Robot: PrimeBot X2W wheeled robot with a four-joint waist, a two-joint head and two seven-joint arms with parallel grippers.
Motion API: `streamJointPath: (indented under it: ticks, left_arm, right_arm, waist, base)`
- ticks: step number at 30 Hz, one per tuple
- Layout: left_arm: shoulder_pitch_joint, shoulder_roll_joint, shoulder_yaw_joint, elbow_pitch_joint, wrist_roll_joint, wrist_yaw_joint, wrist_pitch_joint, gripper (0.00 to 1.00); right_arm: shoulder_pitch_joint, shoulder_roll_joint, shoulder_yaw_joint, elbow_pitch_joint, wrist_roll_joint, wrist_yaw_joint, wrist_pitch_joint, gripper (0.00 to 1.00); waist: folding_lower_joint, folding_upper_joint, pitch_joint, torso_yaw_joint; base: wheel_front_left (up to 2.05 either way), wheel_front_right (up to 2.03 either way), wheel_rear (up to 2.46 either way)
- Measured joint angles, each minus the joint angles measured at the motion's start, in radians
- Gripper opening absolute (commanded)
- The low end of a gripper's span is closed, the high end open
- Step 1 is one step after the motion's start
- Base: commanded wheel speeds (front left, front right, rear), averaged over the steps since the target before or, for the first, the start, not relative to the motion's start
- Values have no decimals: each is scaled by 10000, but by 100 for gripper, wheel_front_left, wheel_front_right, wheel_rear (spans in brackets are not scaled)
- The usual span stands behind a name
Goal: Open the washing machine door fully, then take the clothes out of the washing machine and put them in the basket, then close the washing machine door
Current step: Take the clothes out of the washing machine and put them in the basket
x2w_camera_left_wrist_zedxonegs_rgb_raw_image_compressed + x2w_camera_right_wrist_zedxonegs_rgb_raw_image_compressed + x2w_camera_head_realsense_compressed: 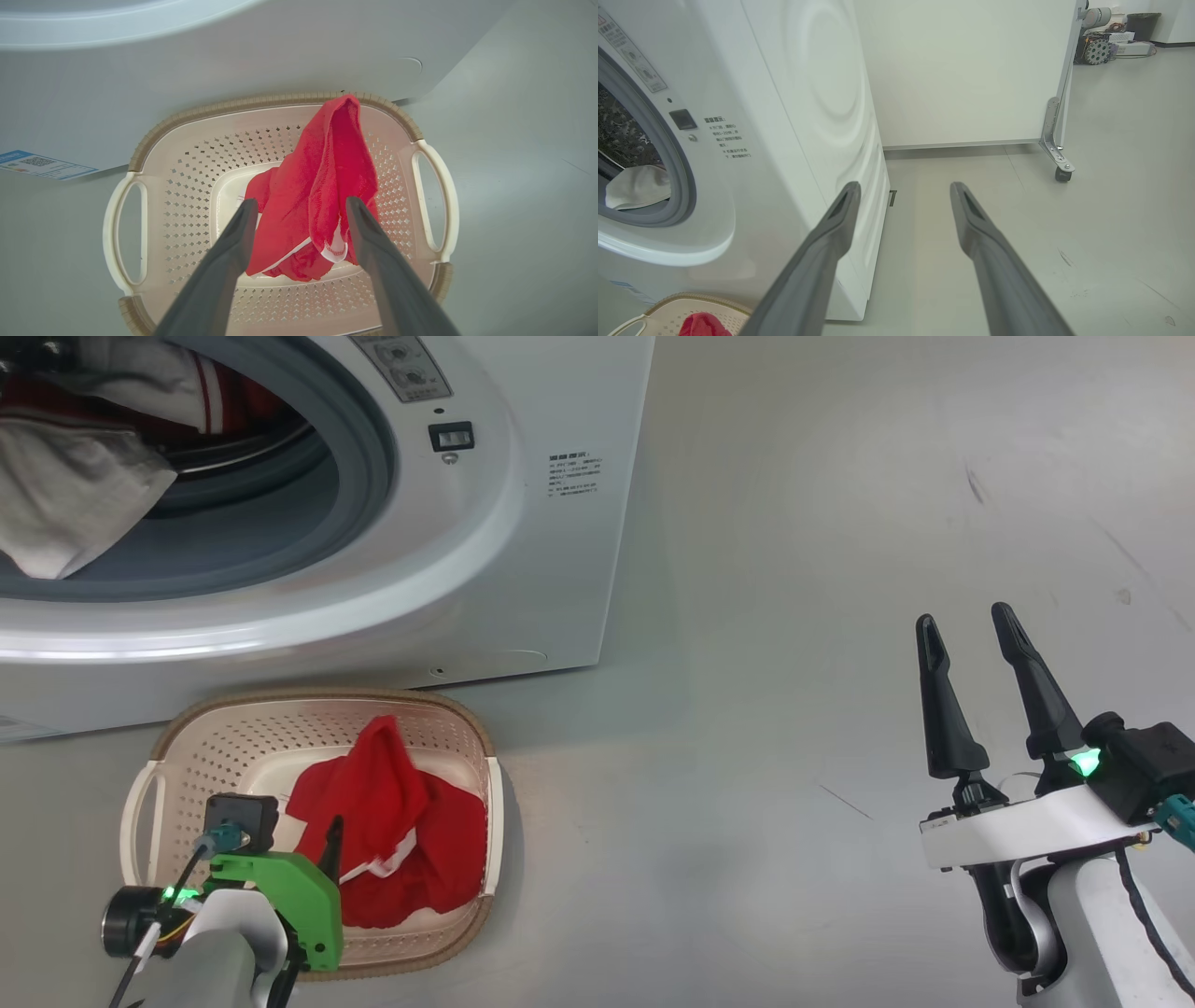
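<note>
In the left wrist view, the left gripper point(301, 201) points down into the basket point(280, 100), its two dark fingers spread apart and clamped on nothing. The red garment point(322, 186) lies in the basket between them, heaped to a peak against the far wall, white trim showing at its near edge. Whether the fingers touch the cloth I cannot tell. Behind the basket rises the washing machine point(233, 60), with a blue label sticker point(42, 164) low on its front.

In the head view, the basket sits on the grey floor point(794, 616) just before the washer's front. The left gripper hangs over the basket's near left part, with the red garment just to its right. The washer's mouth is uncovered: inside the grey rubber ring point(364, 439) a pale grey piece point(65, 495) hangs over the ring's lower lip, and a red striped garment point(224, 397) lies behind it. The right gripper point(963, 616) is over bare floor, well apart from basket and washer, its fingers apart and empty.

In the right wrist view, the right gripper's spread fingers point past the washer's front corner. The pale grey piece rests in the ring at far left, and the basket's corner with the red cloth shows at the lower left edge. A white panel point(971, 70) on a caster point(1062, 173) stands beyond.
</note>
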Motion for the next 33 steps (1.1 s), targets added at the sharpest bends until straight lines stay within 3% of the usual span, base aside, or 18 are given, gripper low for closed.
streamJointPath:
  ticks: [15,29,33]
  left_arm:
    - [-40,-347,-33,-27,-19,-44,-1503,100]
    - [256,-345,232,-1438,-58,-102,-1710,100]
    - [711,-276,493,-2512,-44,-86,-1710,100]
  right_arm:
    - [262,-94,52,378,4,0,0,100]
    - [929,54,-105,497,100,0,0,100]
    - [1165,174,-86,497,105,0,0,100]
  waist:
    - [0,0,-1228,871]
    - [0,0,-2646,1886]
    - [0,0,-3111,2156]
  base:
    - [0,0,0]
    - [0,0,0]
    - [0,0,0]
